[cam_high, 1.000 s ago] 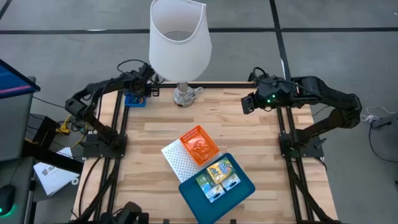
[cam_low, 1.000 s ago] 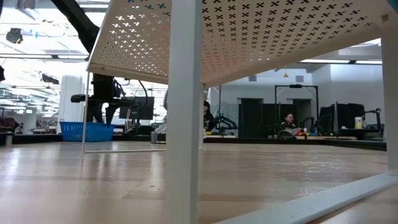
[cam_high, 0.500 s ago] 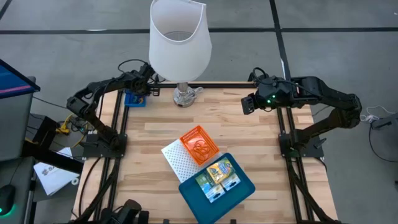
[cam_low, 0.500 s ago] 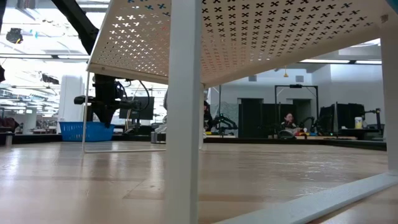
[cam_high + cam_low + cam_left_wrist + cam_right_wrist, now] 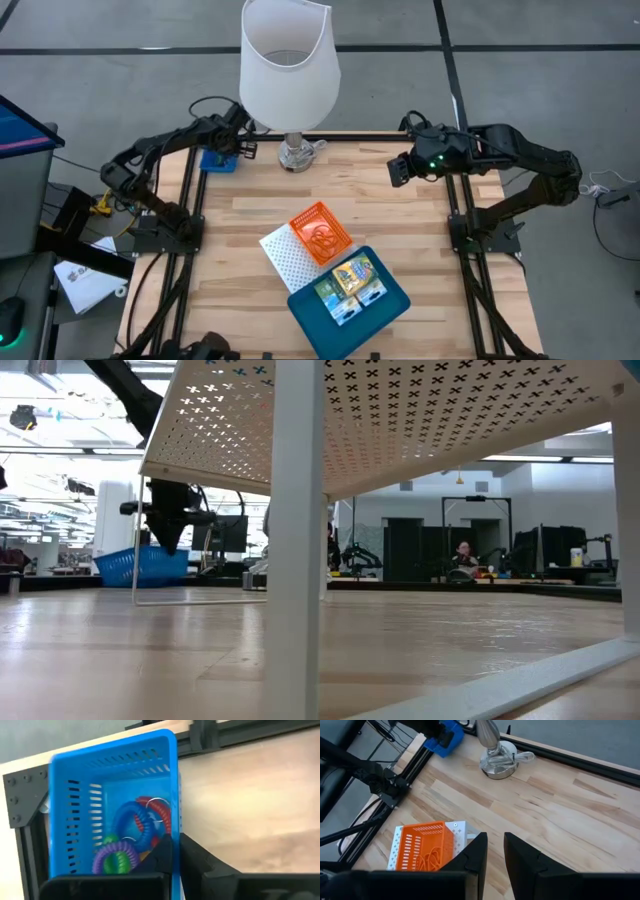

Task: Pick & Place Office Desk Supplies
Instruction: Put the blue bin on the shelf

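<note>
A small blue basket (image 5: pixel 216 160) sits at the table's far left corner. It holds coiled rings (image 5: pixel 131 837) in blue, red, purple and green. My left gripper (image 5: pixel 175 845) is shut on its wall, and the low view shows the basket (image 5: pixel 140 566) tilted. My right gripper (image 5: pixel 400 168) hangs high over the far right of the table; its fingers (image 5: pixel 493 851) stand slightly open on nothing. An orange basket (image 5: pixel 320 232) rests on a white perforated shelf (image 5: pixel 282 258). Beside it, a teal tray (image 5: pixel 385 305) carries two printed boxes (image 5: pixel 350 280). My left gripper pinches the blue basket's side wall (image 5: pixel 175 827), the one that faces the lamp. One finger (image 5: pixel 161 856) is inside the basket and the other (image 5: pixel 200 862) outside. The fingers slant down from above. The held side is raised and the basket is tilted.
A big white lamp (image 5: pixel 288 65) stands at the far edge, its metal base (image 5: pixel 296 153) and cord close to the right of the blue basket. Dark frame rails (image 5: pixel 190 190) run along both sides of the table. The shelf's white leg (image 5: pixel 295 540) fills the low view's foreground.
My left gripper has shut on the blue basket's wall, rolled a little and risen slightly. The basket lay level and now stands tilted, with its held side lifted.
</note>
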